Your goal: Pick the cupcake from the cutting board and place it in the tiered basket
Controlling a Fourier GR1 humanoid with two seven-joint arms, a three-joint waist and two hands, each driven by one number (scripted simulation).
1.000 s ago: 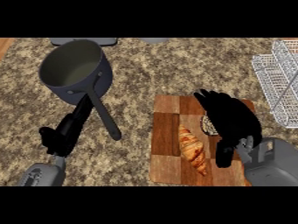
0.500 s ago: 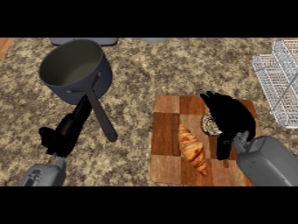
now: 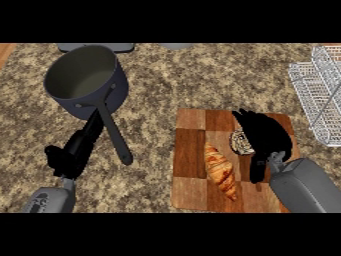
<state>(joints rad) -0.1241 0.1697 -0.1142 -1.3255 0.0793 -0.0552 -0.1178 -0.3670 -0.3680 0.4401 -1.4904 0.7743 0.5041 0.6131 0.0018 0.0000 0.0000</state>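
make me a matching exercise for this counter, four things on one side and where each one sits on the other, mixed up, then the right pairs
Things:
1. croissant
2. pot
3. tiered basket
4. cupcake

Places:
A. at the counter's right edge
B. on the cutting board, under the right robot hand
C. on the counter's left part, handle pointing toward the robot
D. lying on the cutting board, left of the right robot hand

Pairs: 1-D, 2-C, 3-A, 4-B

We note croissant (image 3: 222,172) on cutting board (image 3: 191,165); saucepan (image 3: 84,82) well left; tiered basket (image 3: 328,100) right.
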